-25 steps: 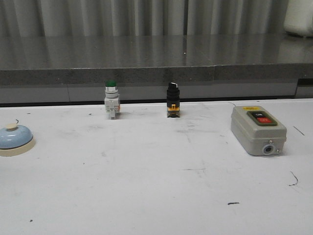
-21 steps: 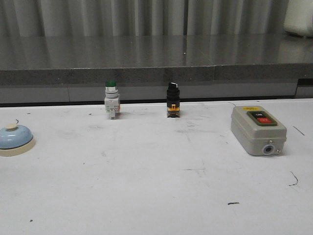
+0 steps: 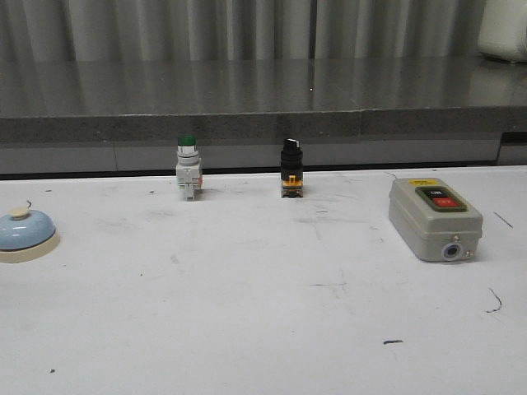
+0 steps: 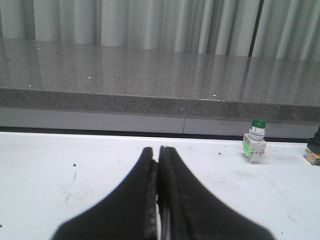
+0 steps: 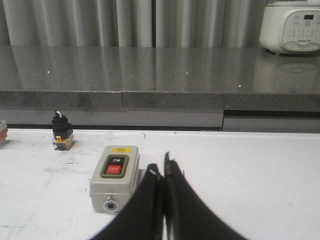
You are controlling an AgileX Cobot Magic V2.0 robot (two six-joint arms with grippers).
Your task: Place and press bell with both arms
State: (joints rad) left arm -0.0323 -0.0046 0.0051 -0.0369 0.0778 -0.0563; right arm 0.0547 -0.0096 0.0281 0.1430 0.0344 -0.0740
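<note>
bell (image 3: 25,230) alone at left edge of white counter (image 3: 263,313), left tool (image 4: 159,155) fingers together, right tool (image 5: 163,172) fingers together, both holding nothing

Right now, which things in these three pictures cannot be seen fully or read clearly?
- Bell: front view, its left side is cut off by the picture edge; it is absent from both wrist views.
- Both arms: outside the front view.
- Black selector switch: left wrist view, cut by the edge.
- Yellow label on the grey box: right wrist view, print too small.
</note>
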